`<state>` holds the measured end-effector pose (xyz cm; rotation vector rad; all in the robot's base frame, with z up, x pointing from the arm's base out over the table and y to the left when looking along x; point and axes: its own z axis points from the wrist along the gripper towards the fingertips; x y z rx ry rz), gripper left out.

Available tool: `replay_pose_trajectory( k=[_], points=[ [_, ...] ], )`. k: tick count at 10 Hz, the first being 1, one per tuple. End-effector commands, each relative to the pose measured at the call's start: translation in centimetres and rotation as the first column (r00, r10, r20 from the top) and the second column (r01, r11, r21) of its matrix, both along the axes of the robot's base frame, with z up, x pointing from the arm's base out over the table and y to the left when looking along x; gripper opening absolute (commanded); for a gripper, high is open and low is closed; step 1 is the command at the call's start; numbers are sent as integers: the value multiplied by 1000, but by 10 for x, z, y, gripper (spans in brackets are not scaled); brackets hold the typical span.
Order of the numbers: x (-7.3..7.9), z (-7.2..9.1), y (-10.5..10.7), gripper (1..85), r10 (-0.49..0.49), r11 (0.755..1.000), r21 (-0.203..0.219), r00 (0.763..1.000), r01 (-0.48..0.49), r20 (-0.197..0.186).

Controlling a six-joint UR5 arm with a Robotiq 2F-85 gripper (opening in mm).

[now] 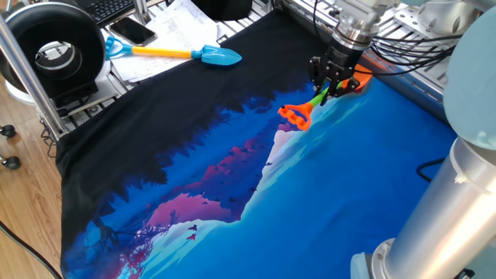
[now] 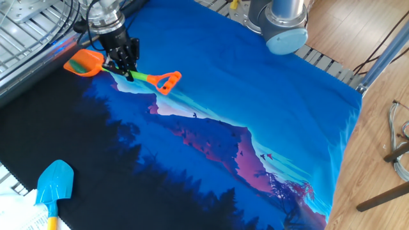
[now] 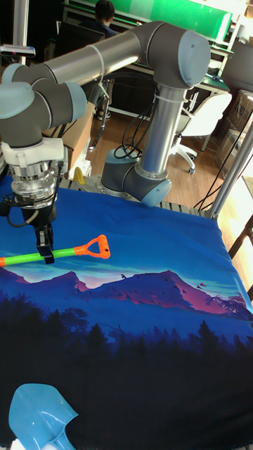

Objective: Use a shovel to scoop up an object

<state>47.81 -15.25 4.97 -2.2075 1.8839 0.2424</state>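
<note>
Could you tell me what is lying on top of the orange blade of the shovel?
A long dark green object lies on the shovel's blade. The tool grips the shaft. What is under the blade is hidden.

Wooden floor [image 3: 186, 184] surrounds the table; a white office chair [image 3: 199, 119] and green-topped desks [image 3: 183, 17] stand behind.
</note>
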Motion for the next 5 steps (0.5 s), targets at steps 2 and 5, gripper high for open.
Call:
replay_pose_trajectory(
  k=[2, 5],
  points=[
    [0, 3, 8, 23, -74, 997, 34, 997, 75, -31],
    [2, 3, 15, 23, -142, 989, 41, 988, 145, -54]
  ],
)
